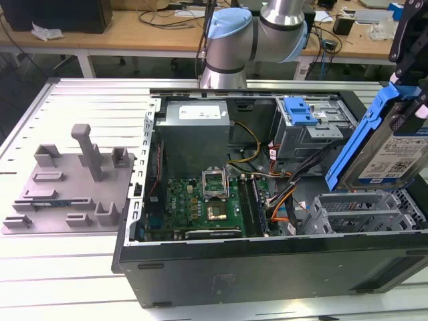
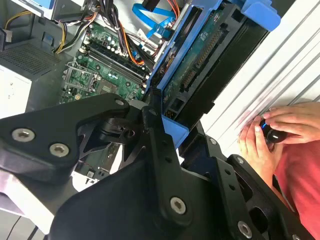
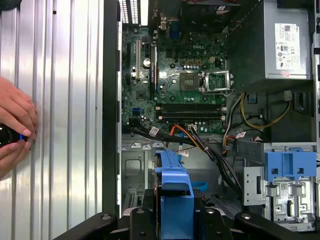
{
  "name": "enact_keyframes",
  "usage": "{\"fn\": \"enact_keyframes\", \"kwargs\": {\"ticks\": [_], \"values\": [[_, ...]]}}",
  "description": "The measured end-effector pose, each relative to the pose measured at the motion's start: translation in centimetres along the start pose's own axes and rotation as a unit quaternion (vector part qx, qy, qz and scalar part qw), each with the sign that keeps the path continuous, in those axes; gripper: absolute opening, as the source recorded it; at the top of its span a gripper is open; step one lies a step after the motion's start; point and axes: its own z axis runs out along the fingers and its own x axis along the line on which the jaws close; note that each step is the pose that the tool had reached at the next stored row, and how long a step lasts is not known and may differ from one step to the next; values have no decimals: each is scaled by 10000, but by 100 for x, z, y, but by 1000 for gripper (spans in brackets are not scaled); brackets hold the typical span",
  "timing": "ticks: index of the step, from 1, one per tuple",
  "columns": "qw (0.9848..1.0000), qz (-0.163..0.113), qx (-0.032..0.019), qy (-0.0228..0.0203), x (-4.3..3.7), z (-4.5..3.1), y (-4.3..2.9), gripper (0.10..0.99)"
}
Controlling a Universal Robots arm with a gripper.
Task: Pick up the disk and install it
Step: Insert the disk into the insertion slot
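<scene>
Tilted disk (image 1: 391,150) held over the computer case (image 1: 267,267)
The gripper (image 3: 174,222) clamps its upper end, at the exterior view's right.

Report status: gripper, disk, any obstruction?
Gripper shut on the disk. Disk held tilted above the open case, not yet seated. Cables bunched beside the drive cage; a hand rests on the table outside the case.
</scene>
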Motion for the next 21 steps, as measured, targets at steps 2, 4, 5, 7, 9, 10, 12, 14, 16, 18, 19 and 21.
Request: {"fn": "enact_keyframes", "kwargs": {"ticks": [2,4,5,7,9,10,12,14,16,18,19,21], "values": [[10000,0,0,0,0,0,0,369],[10000,-1,12,-1,0,2,1,369],[10000,-6,38,-1,0,4,7,369],[10000,-18,74,0,1,9,25,369],[10000,-19,75,1,0,8,31,369],[10000,-19,75,2,0,8,31,369],[10000,-19,75,1,0,9,31,369],[10000,-18,75,1,1,11,32,369],[10000,-18,75,1,4,16,32,369],[10000,-18,75,0,10,27,31,369],[10000,-18,75,0,11,31,31,369],[10000,-18,75,1,12,41,30,369]]}}
